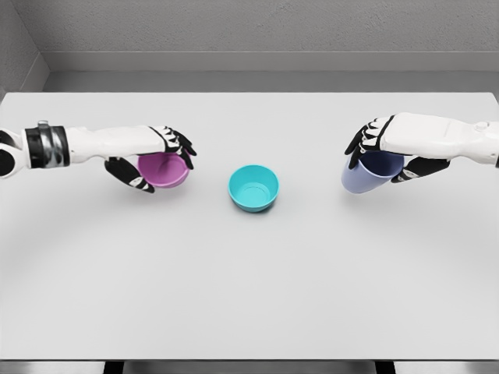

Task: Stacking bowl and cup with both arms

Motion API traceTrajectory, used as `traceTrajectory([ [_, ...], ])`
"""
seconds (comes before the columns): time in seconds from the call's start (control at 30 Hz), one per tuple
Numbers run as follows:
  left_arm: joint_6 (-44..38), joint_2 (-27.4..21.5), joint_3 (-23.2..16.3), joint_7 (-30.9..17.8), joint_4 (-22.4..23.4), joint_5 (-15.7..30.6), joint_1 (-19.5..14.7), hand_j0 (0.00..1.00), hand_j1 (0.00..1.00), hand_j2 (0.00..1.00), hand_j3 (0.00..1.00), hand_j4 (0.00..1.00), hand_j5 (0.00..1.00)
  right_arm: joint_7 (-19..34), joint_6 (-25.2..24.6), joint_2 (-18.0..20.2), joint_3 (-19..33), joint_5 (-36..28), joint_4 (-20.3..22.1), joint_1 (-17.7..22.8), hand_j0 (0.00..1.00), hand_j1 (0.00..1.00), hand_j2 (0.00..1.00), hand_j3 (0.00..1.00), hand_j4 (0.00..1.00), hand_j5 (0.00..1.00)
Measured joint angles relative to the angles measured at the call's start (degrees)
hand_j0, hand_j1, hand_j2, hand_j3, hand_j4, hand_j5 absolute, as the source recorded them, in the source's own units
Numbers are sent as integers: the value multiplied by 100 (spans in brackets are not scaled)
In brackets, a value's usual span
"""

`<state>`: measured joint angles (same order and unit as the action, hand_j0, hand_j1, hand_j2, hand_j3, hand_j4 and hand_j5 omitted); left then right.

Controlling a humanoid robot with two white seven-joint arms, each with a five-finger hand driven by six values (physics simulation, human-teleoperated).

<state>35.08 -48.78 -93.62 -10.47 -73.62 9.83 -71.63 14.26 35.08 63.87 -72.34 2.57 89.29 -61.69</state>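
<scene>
A pink bowl (165,171) sits at the left of the white table (249,273), with my left hand (156,162) wrapped around it, fingers over the far rim and thumb under the near side. A teal bowl (253,188) stands upright and alone at the table's middle. At the right, a lavender-blue cup (366,174) is tilted toward the left, and my right hand (382,152) grips it from above, fingers curled over its rim. Whether the pink bowl and the cup are lifted off the table I cannot tell.
The table's far edge is separated from a grey wall (249,31) by a strip of grey floor. Its front edge runs along the bottom of the view.
</scene>
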Motion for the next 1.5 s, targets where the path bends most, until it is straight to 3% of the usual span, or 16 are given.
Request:
traceTrajectory([
  [1.5,-1,1241,-65,-20,66,-2,-378,70,70,70,70,70,70,-129,-1,-24,-61,-69,0,-9,62,62,62,62,62,62],
])
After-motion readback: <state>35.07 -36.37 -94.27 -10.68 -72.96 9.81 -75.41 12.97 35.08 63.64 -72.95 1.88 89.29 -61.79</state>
